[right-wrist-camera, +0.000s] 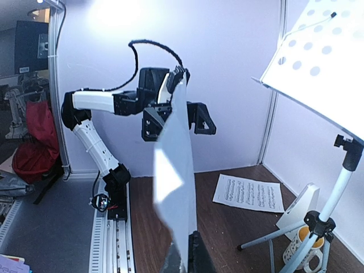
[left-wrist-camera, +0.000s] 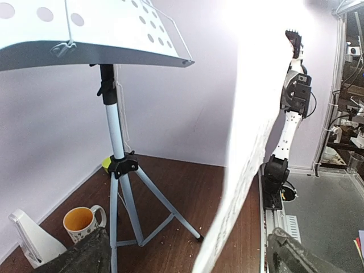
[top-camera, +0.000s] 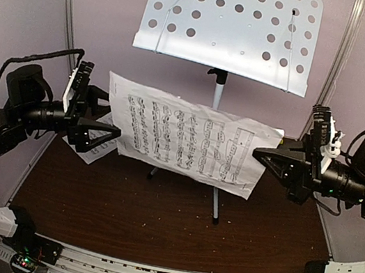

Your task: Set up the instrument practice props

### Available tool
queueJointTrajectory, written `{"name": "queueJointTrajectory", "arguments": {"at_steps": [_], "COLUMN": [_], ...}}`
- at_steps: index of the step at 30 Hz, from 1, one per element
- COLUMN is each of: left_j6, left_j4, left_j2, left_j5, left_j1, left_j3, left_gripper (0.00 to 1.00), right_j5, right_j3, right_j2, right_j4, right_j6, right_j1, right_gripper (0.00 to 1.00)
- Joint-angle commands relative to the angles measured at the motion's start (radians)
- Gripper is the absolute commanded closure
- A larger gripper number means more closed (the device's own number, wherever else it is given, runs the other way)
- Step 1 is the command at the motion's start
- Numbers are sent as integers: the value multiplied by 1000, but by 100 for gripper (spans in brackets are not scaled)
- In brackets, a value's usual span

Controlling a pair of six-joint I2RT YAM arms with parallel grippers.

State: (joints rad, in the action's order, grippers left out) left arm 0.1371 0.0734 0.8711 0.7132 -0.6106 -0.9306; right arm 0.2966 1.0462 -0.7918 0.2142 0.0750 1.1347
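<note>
Hanging upright in mid-air in front of the music stand point(top-camera: 230, 25), a printed sheet of music point(top-camera: 189, 138) stretches between the two arms. The right hand point(top-camera: 259, 153) is pressed together on the sheet's right edge, pinching it. The left hand point(top-camera: 108, 115) is spread wide, with one finger on each side of the sheet's left edge.

The stand's pale, hole-punched tray sits above and behind the sheet, with a gap of open air between its lower lip and the sheet's top edge. A second sheet point(right-wrist-camera: 248, 193) lies flat on the dark counter point(top-camera: 155, 209) below the left hand. A white metronome point(left-wrist-camera: 31, 239) and a patterned mug point(left-wrist-camera: 82, 223) stand close together just beside the tripod legs. A wide stretch of counter shows between those legs and the arm bases.
</note>
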Motion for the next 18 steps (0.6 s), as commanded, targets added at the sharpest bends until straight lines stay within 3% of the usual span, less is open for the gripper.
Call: {"name": "queueJointTrajectory", "arguments": {"at_steps": [1,5,13,18], "left_j6": [32,59,213,265], "left_j4": [-227,-347,-570,-599], "left_j2": [-21,-8,35,52], "left_j5": [-14,58,207,242], "left_j1": [1,1,-2,-10], "left_j3": [58,71,82,68], "left_gripper": [3,8,82,100], "right_j5": [45,65,17,12], "right_j3": [-22,-43,-134,-190], "right_j2": [38,64,96,101], "right_j4": [-72,-129,-241,-315], "right_j6": [-43,-84,-119,-148], "right_j1": [5,6,2,-9], "right_gripper": [100,100,100,100]}}
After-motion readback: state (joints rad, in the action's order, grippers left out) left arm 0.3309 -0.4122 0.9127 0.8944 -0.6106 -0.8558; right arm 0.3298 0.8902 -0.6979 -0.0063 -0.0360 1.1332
